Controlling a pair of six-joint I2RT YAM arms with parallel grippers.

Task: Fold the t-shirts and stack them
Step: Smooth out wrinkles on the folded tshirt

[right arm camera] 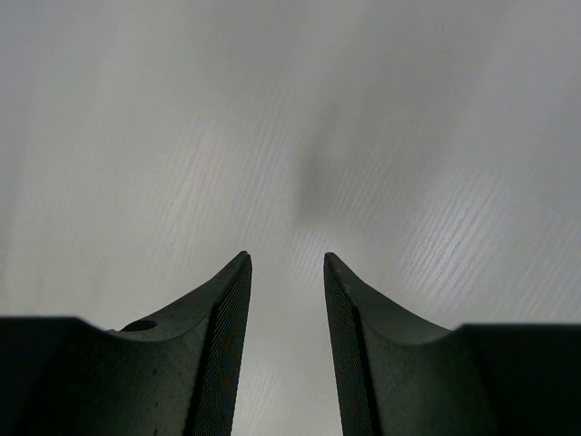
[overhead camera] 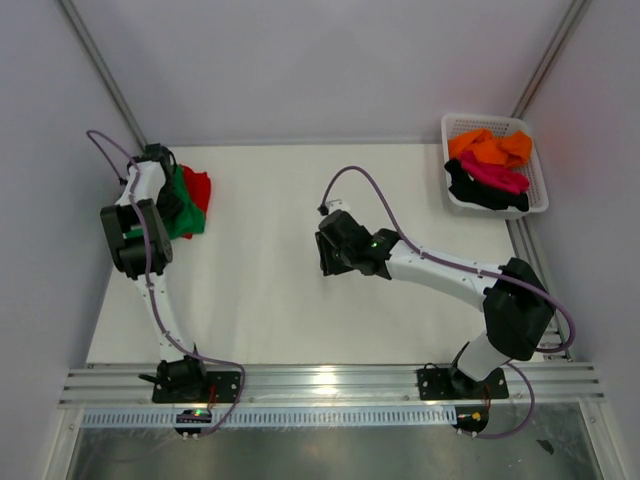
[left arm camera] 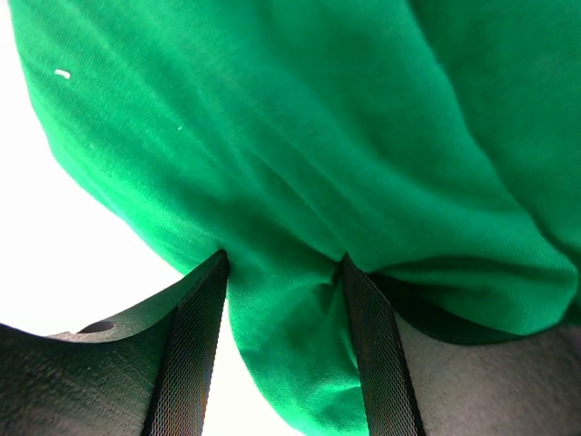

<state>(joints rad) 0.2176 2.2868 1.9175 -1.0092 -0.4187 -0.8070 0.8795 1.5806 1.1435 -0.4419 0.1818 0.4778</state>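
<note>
One risk: your left claw (left arm camera: 283,258) grips a fold of the green t-shirt (left arm camera: 300,154), which overlaps the red t-shirt (overhead camera: 198,187) at the worktop (overhead camera: 260,300) far left. Lifting may disturb both. Your right claw (right arm camera: 287,259) hangs open, empty.

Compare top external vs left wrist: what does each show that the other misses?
Top external only: red t-shirt beside the green t-shirt at far left; white basket at far right holding orange t-shirt, magenta t-shirt and black t-shirt; right gripper open over the table. Left wrist only: green cloth bunched between the left gripper fingers. Both: the green t-shirt with the left gripper on it.
</note>
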